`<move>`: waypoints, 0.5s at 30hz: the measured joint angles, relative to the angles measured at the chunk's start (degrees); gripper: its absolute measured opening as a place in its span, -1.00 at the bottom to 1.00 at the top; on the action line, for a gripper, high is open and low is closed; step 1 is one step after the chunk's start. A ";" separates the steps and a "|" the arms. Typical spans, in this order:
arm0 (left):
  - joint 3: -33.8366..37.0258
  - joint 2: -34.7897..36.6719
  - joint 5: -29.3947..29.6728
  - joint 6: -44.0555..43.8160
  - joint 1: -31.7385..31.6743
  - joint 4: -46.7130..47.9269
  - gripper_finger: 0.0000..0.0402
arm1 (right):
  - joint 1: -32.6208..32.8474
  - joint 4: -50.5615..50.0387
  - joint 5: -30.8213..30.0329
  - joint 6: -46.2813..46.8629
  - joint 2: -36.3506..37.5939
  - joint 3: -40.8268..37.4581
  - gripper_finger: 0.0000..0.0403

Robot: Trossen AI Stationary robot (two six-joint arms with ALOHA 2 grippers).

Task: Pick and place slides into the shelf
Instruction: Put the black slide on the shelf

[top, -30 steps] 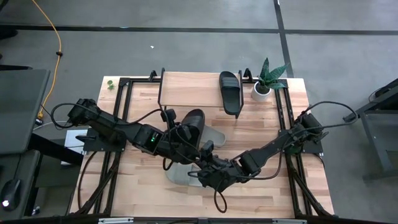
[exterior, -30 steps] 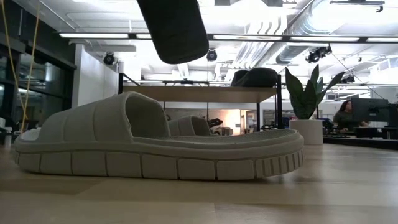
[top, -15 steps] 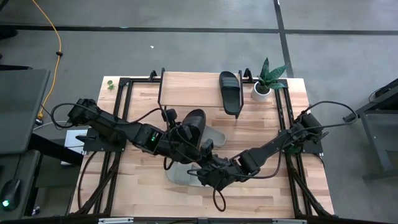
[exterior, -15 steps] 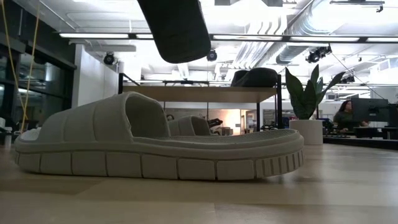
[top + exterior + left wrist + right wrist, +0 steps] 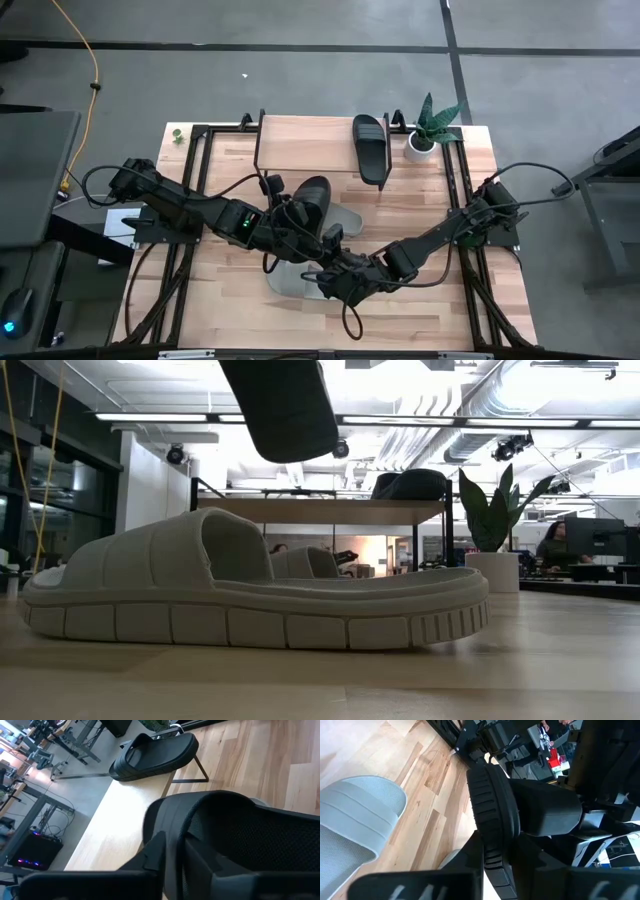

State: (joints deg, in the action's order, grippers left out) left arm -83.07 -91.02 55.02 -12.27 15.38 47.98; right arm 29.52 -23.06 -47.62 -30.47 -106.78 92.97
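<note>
Two grippers hold one black slide (image 5: 311,196) above the table (image 5: 440,300) centre. The left gripper (image 5: 296,212) is clamped on its strap; the right gripper (image 5: 334,262) is closed on its sole edge. A second black slide (image 5: 371,145) lies on the shelf (image 5: 300,145), at the end nearest the plant (image 5: 430,128). Two grey slides (image 5: 290,278) rest on the table beneath the arms.
</note>
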 joint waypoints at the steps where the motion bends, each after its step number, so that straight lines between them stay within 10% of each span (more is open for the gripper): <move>1: 0.00 0.00 0.01 0.04 0.00 0.00 -0.67 | 0.00 -0.06 0.00 0.05 0.00 0.00 -0.85; 15: -0.02 0.35 9.00 -0.15 -0.04 3.60 0.09 | -0.30 -4.27 -3.60 2.20 -0.02 0.00 -0.85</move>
State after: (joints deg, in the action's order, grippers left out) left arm -83.09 -90.67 64.02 -12.43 15.33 51.58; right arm 29.22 -27.34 -51.21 -28.27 -106.80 92.97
